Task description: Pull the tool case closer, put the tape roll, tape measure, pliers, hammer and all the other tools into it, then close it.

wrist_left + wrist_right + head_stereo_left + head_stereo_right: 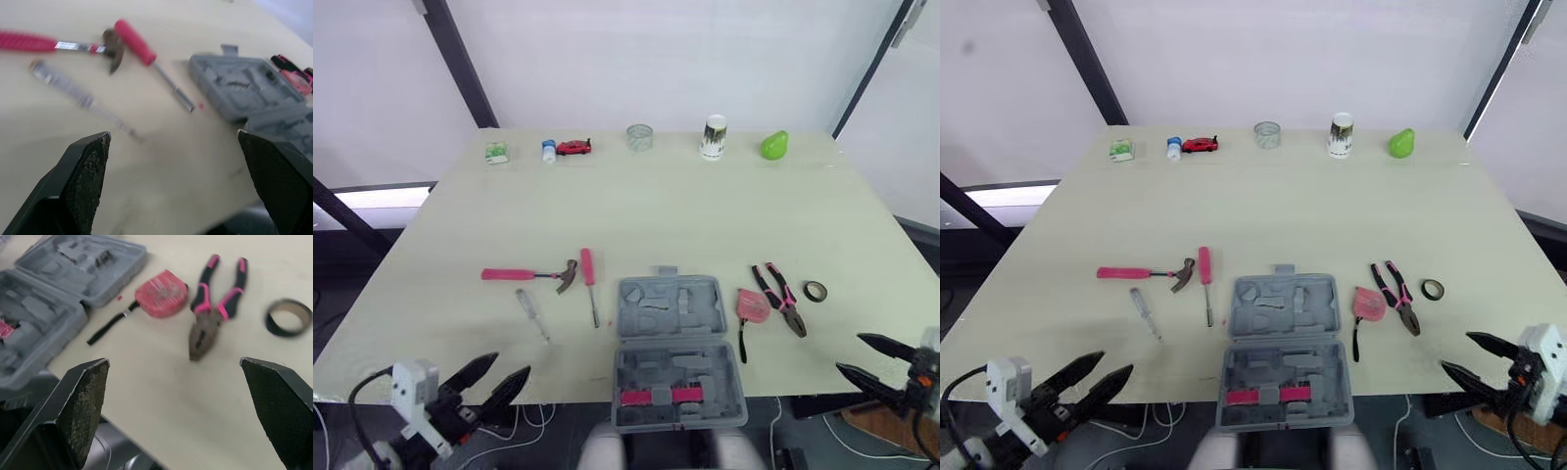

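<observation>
Grey tool case (677, 338): open at the middle of the near edge of the table (656, 215). The far half, with the handle, lies flat on the top. The near half reaches past the edge and holds a pink strip (656, 397) in one slot.
Hammer (533, 275): pink grip, left of the case, with its head toward the case.
Pink-handled screwdriver (589, 282): between the hammer head and the case, just beside the head, lying roughly front to back with the handle on the far end.
Clear-handled screwdriver (530, 312): closer to the near edge than the hammer, on a slant, apart from the other tools.
Tape measure (753, 305): pink, just right of the case's far half, with its black strap trailing toward the near edge.
Pliers (781, 297): pink-and-black handles slightly spread, just right of the tape measure, nose toward the near edge.
Tape roll (815, 291): dark ring lying flat, just right of the pliers.
Left gripper (504, 370): off the near edge on the left, nearest the clear-handled screwdriver. The fingers are spread wide with nothing between them.
Right gripper (852, 354): off the near right corner, near the pliers and tape roll. The fingers are spread wide and empty.
Far edge, left to right: small green box (496, 152), blue-capped bottle (548, 150), red toy car (574, 147), clear cup (639, 136), white cup (714, 136), green pear (774, 145).
</observation>
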